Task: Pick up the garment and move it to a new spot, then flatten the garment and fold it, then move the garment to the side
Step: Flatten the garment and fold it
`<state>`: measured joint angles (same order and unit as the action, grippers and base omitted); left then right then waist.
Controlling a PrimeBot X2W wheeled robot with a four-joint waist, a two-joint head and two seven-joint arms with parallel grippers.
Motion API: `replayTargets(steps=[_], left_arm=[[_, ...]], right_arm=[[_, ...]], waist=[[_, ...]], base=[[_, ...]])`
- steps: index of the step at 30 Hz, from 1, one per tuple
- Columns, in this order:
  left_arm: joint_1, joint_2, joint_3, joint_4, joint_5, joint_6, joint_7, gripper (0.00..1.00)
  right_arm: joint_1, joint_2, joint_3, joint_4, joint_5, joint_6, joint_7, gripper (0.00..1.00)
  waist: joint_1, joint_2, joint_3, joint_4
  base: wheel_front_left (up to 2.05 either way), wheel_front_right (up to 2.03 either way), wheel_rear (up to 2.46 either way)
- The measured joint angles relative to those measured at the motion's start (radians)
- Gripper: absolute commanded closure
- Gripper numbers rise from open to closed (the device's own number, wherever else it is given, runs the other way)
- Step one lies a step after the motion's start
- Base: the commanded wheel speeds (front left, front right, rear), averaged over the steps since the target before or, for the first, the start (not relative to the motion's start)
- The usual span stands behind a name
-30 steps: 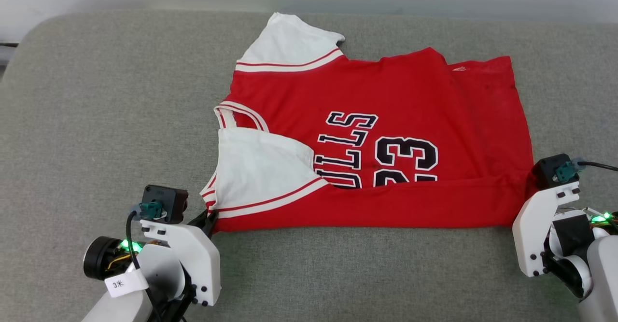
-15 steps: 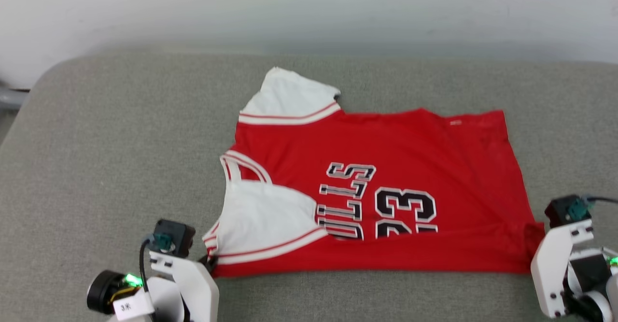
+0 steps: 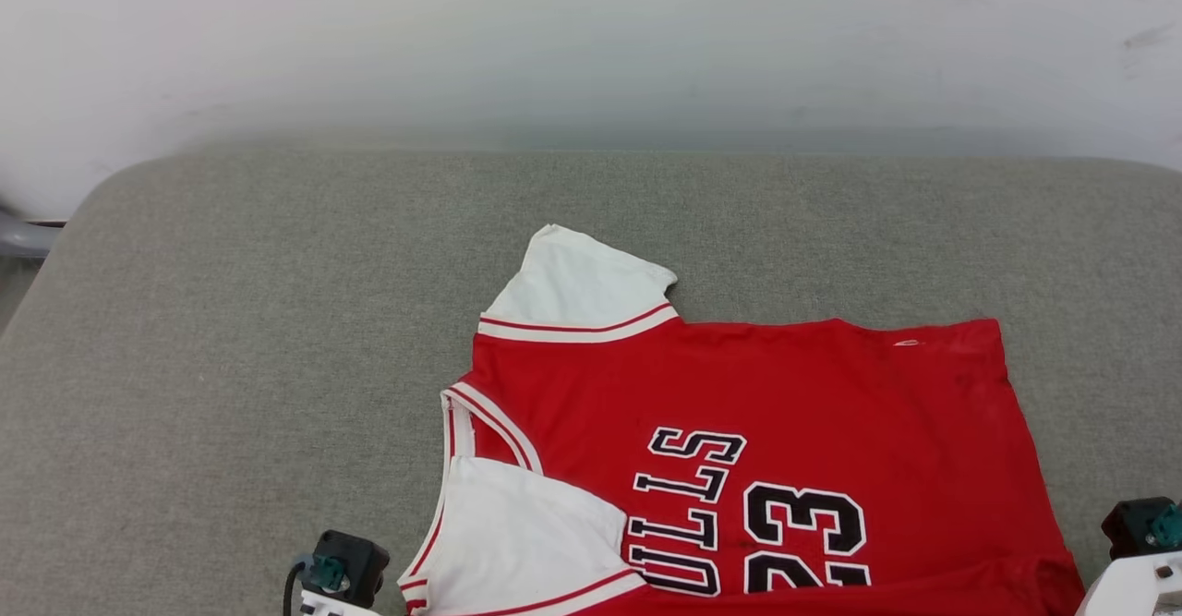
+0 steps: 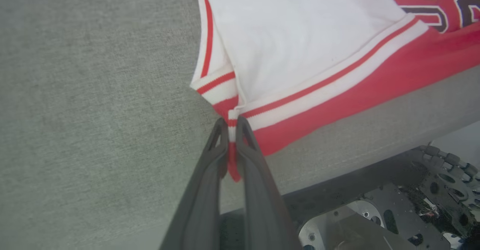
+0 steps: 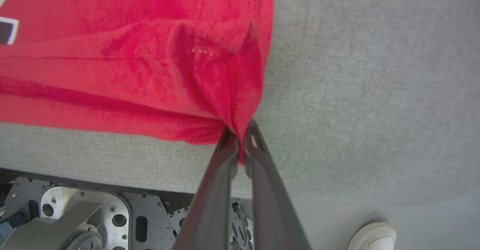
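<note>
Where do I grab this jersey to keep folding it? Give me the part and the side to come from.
Grip the jersey by its two near corners, coming in low from the near edge of the cushion. The cloth lies flat elsewhere, but there it bunches into thin tabs: the left fingers clamp the striped corner by the white sleeve, the right fingers the red hem corner.

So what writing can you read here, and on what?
"ULLS": black letters on the red jersey, sideways; beginning hidden under the white sleeve.
"23": black number beside it, same jersey.
Small white mark near the jersey's far edge: too small to read.
</note>
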<state>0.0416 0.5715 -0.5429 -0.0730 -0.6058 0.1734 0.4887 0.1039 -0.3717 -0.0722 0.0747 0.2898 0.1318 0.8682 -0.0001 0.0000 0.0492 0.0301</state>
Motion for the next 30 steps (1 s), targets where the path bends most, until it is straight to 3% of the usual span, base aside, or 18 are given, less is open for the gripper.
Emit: replayTargets(steps=[12, 21, 22, 23, 24, 30], left_arm=[[-0.031, -0.039, -0.028, 0.075, 0.005, -0.021, -0.031, 1.0], [-0.05, -0.052, -0.035, 0.114, 0.005, -0.031, -0.047, 1.0], [-0.051, -0.053, -0.035, 0.114, 0.005, -0.031, -0.049, 0.55], [-0.051, -0.053, -0.035, 0.112, 0.005, -0.03, -0.051, 0.0], [-0.051, -0.052, -0.035, 0.111, 0.007, -0.027, -0.051, 0.0], [-0.063, -0.041, -0.005, 0.05, 0.024, -0.001, -0.093, 0.0]], right_arm=[[-0.001, 0.072, -0.039, 0.024, -0.056, 0.0, -0.086, 1.0], [-0.029, 0.071, -0.019, 0.084, -0.068, 0.0, -0.112, 1.0], [-0.032, 0.071, -0.021, 0.087, -0.068, 0.0, -0.115, 1.0], [-0.033, 0.071, -0.02, 0.087, -0.069, 0.0, -0.126, 0.3], [-0.033, 0.07, -0.017, 0.087, -0.073, 0.0, -0.135, 0.0], [-0.036, 0.061, -0.009, 0.039, -0.044, -0.001, -0.161, 0.0]], waist=[[0.0, 0.0, 0.055, -0.013], [0.0001, 0.0, 0.061, -0.01], [0.0001, 0.0, 0.058, -0.01], [0.0001, 0.0, 0.055, -0.011], [0.0001, 0.0, 0.051, -0.011], [0.0001, 0.0, 0.035, -0.019]], base=[[0.0, 0.0, 0.0], [0.0, 0.0, 0.0], [0.0, 0.0, 0.0], [0.0, 0.0, 0.0], [0.0, 0.0, 0.0], [0.0, 0.0, 0.0]])
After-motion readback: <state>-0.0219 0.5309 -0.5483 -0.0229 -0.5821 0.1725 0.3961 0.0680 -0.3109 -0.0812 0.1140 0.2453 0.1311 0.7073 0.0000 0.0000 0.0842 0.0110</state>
